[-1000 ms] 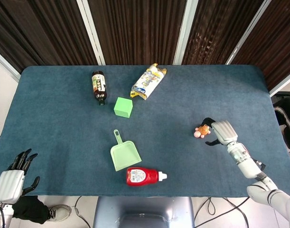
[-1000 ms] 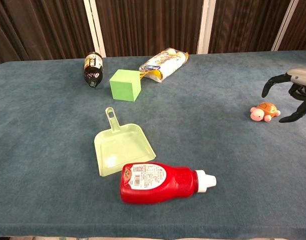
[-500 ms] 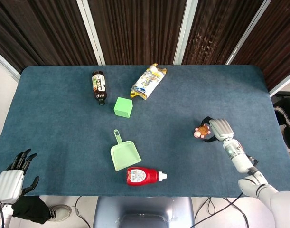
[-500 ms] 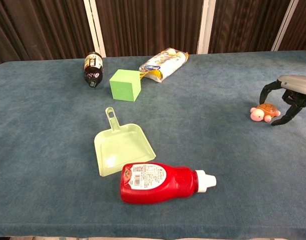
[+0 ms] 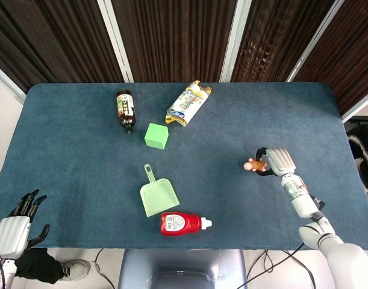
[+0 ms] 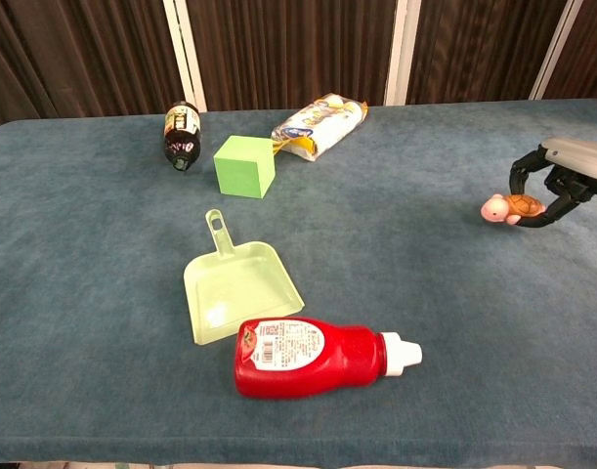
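Toy turtle [image 6: 507, 207], small, rounded and glossy, held by right hand [image 6: 552, 176].

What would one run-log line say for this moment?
right hand: grips toy turtle, lifted off table | left hand: open, above table corner | red bottle: lying beside dustpan

- right hand [image 6: 560, 174] cut off by right edge in chest view; wrist out of frame.
- toy turtle [image 6: 509, 207] partly covered by dark fingers [image 6: 521, 172]; in head view they close around it.
- left hand [image 5: 15, 224] above table, wrist cut at bottom-left corner of head view.
- dark bottle [image 5: 125, 109] label print unreadable, red bottle [image 6: 313, 356] label too.
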You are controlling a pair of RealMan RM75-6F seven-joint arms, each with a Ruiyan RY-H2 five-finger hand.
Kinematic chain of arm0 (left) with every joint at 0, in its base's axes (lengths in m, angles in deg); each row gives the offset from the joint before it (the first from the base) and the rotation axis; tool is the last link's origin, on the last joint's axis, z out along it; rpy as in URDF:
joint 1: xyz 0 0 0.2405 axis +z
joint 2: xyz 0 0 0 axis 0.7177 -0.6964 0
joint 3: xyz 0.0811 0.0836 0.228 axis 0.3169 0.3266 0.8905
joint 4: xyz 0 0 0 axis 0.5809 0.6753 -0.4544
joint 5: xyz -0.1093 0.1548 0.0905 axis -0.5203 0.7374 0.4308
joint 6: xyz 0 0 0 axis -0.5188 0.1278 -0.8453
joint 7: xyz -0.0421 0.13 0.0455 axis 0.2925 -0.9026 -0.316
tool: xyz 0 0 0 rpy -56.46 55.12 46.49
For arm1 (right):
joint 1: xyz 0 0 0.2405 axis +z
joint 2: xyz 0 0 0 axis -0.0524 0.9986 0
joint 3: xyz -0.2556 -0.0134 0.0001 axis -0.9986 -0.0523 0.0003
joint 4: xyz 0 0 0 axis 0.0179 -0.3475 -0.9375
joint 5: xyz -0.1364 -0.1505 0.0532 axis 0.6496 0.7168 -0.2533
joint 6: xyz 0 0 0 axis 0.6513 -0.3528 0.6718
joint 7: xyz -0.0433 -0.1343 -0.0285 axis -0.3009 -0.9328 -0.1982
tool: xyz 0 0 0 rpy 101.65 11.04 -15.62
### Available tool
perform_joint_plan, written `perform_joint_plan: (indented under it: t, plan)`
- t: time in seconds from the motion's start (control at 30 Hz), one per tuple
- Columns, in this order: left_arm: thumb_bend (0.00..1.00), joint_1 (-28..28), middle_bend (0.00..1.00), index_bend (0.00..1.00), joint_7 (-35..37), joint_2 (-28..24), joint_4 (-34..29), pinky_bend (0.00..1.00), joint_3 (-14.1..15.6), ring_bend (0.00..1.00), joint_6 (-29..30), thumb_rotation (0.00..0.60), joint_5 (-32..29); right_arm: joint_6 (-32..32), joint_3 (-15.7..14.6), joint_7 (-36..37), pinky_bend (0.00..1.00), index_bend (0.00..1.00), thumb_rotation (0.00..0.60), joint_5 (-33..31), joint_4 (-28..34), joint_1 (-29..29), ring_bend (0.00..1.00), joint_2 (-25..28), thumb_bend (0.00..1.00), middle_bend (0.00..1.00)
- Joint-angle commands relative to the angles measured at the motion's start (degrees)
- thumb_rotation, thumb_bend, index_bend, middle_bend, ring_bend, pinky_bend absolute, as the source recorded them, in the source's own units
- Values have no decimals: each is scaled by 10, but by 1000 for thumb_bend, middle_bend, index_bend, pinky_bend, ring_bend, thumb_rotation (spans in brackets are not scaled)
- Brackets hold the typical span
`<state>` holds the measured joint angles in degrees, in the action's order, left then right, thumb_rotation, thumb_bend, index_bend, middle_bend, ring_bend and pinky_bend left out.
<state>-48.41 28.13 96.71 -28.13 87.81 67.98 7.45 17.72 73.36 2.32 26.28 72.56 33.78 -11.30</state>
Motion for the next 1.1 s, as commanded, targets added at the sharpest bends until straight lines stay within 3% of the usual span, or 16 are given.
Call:
perform_joint_plan:
  t: [0.03, 0.53, 0.63, 0.77, 0.9, 1.0, 1.1]
  plan:
    - [346, 0, 48, 142, -1, 0, 0, 331, 0, 69, 0, 600, 0, 9, -7, 20, 958, 846, 600, 7, -7, -2, 988, -1, 997, 663]
    - [346, 1, 48, 142, -3, 2, 0, 331, 1, 69, -1, 600, 0, 26, -9, 17, 958, 847, 600, 4, -15, -11, 1000, 0, 999, 693]
    - [346, 1, 48, 142, -2, 2, 0, 331, 1, 69, -1, 600, 0, 22, -13, 32, 958, 722, 600, 6, -15, -11, 992, 3, 865, 659]
    - [346, 1, 48, 142, -2, 2, 0, 331, 1, 69, -2, 600, 0, 18, -20, 45, 952, 530, 600, 11, -12, -11, 975, 10, 582, 509]
    - [345, 1, 48, 142, -3, 2, 0, 331, 1, 69, -2, 600, 1, 8, -25, 48, 930, 421, 600, 13, -4, -10, 955, 19, 361, 417]
    - [345, 1, 48, 142, -4, 2, 0, 331, 2, 69, -2, 600, 1, 7, -26, 46, 918, 364, 600, 13, 5, -11, 944, 27, 247, 374]
    - [345, 1, 48, 142, -5, 2, -1, 330, 2, 69, -3, 600, 1, 11, -25, 44, 917, 319, 600, 12, 16, -12, 943, 34, 195, 360]
